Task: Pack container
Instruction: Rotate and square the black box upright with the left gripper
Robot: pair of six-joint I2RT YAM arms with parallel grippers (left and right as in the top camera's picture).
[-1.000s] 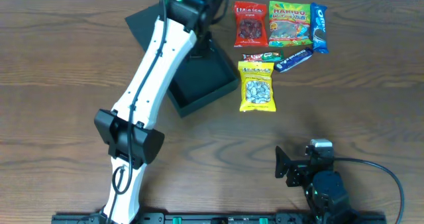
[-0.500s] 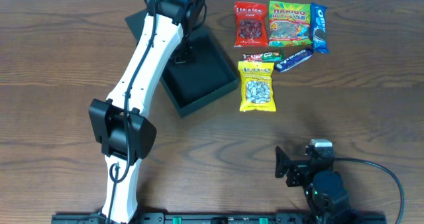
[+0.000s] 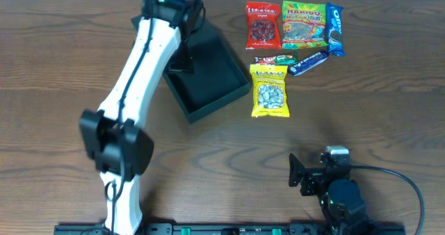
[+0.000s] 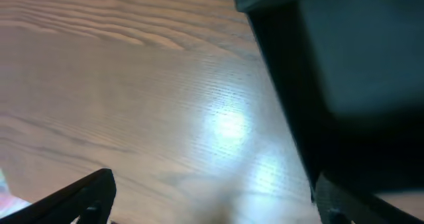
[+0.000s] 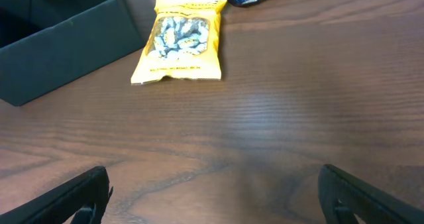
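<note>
Two arms overhead, left arm (image 3: pixel 146 75) reaching over the open black container (image 3: pixel 212 82) at the table's (image 3: pixel 69 89) far middle, snack packets (image 3: pixel 302 19) just right of it, left wrist view, left gripper (image 4: pixel 212 201) spread wide, empty, beside the container's wall, right wrist view, right gripper (image 5: pixel 212 197) wide apart, empty, yellow packet (image 5: pixel 182 38) ahead

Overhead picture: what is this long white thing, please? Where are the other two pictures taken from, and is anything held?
It is the left arm of a two-armed robot at a brown wooden table. The overhead camera looks down; the other two pictures come from cameras on each wrist. The left gripper, open and empty, hangs by the open matte black cardboard box. The right gripper, also open, rests near the front. Beside the box lie a yellow snack packet, a red packet, a colourful sweets bag and a blue biscuit packet.
</note>
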